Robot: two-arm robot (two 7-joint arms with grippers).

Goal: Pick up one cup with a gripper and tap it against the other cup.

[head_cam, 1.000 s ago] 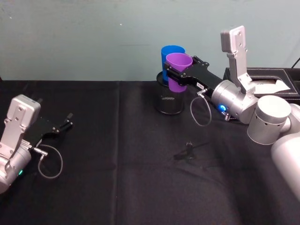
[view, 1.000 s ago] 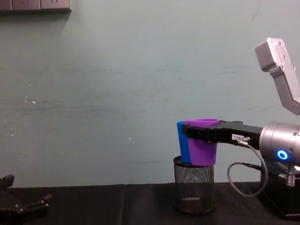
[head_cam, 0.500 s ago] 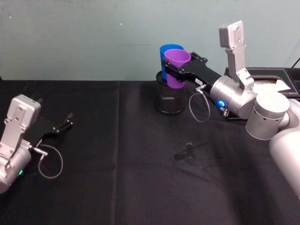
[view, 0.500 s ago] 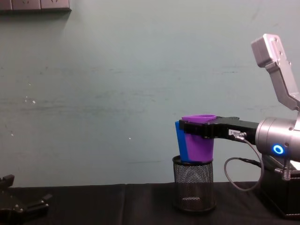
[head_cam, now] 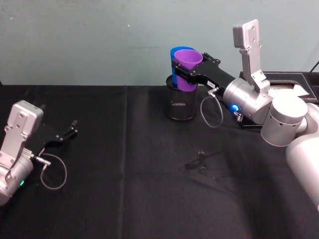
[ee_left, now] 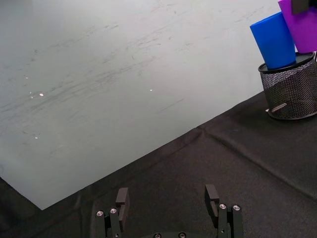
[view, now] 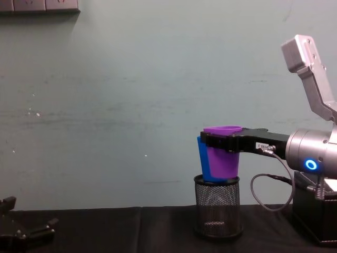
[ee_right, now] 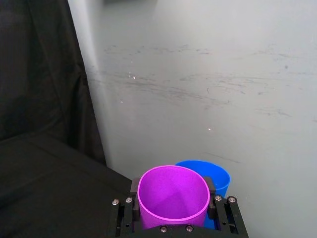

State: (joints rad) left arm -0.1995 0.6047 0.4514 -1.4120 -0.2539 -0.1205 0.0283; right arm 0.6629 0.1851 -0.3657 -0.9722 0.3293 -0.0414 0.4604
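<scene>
The right gripper reaches in from the right at the back of the tabletop, which is covered in black cloth. Its jaws are closed around the upper half of the purple cup, one on each side. The cup is held upright in the air, its base just above the rim of the black wire-mesh pen holder.

In the right wrist view, the gripper clasps the cup just under its rim, with the blue cup right behind it.

The blue cup stands on top of the pen holder, leaning slightly. The purple cup sits against its side and appears to touch it.

A small white label on the flat black gripper body carries print too small to read. A blue light ring glows on the arm behind it. A pale tag low on the pen holder is also unreadable.

The left gripper hovers just above the tabletop far to the left, well apart from both cups. Its jaws are spread wide and hold nothing, as the left wrist view shows.
</scene>
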